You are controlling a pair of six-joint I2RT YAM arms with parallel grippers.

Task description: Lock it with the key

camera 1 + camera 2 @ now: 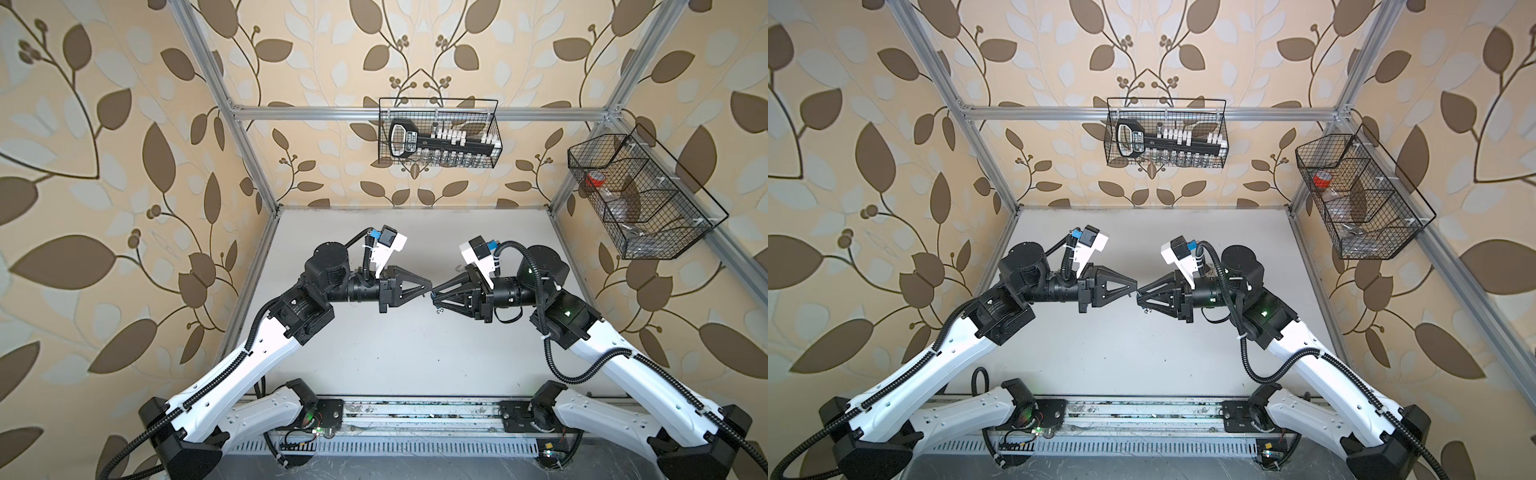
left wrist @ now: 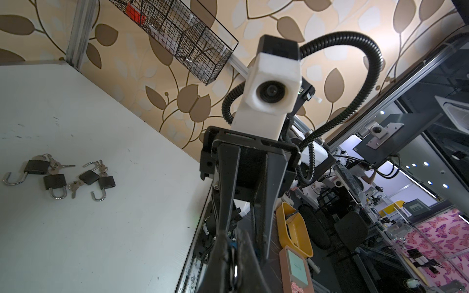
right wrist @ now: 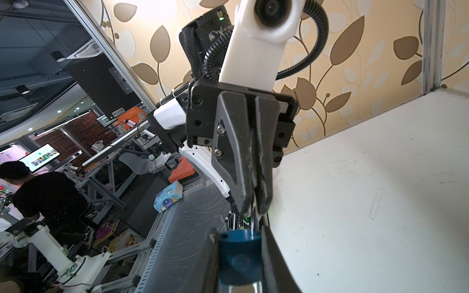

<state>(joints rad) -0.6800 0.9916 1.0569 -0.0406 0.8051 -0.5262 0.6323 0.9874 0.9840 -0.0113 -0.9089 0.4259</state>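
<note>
Middle: left gripper [image 1: 429,287] and right gripper [image 1: 434,296] met tip to tip above the table [image 1: 395,353].
In grip: padlock [image 3: 239,256] sat between the right gripper's fingers, its open shackle running into the left gripper's tips.
Loose: heap of padlocks and keys [image 2: 58,177] lay on the table.
Back: wire basket [image 1: 384,124] hung from the rail [image 1: 311,112].
Right: second wire basket [image 1: 652,247] hung above the table's right edge.

The blue padlock [image 3: 239,256] looks matt, the shackles [image 2: 59,195] of the black padlocks [image 2: 54,181] glossy metal, the table [image 2: 101,228] matt and scuffed.

Bright, even light, faint shadows. Both top views bow at edges. Close up, right gripper [image 3: 239,256] is soft-focus; room [image 3: 50,101] beyond it dim.
</note>
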